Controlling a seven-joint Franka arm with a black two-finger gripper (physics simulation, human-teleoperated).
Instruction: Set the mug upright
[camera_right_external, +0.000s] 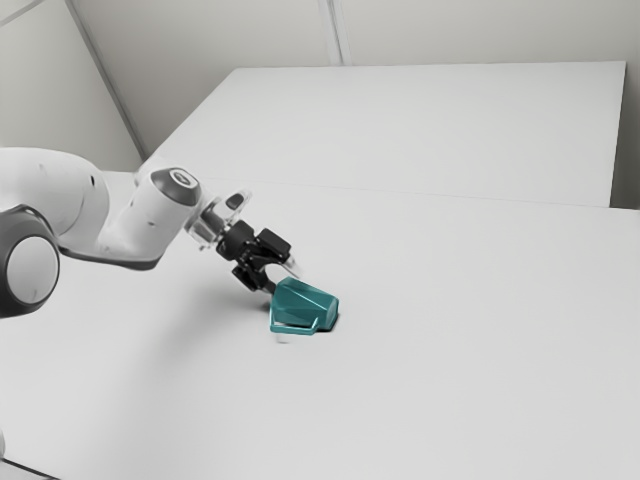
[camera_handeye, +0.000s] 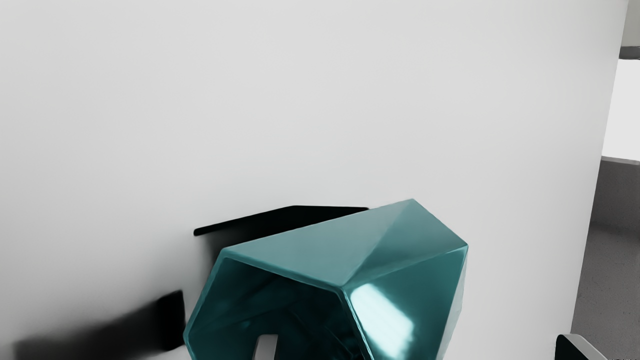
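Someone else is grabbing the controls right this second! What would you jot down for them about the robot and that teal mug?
Gripper: open, right at the mug; one finger shows at its mouth, the other out past its side wall.
Mug: tipped over on the table, mouth toward the gripper.
Done: the gripper is at the mug.
Left: grip it, turn it upright, let go.
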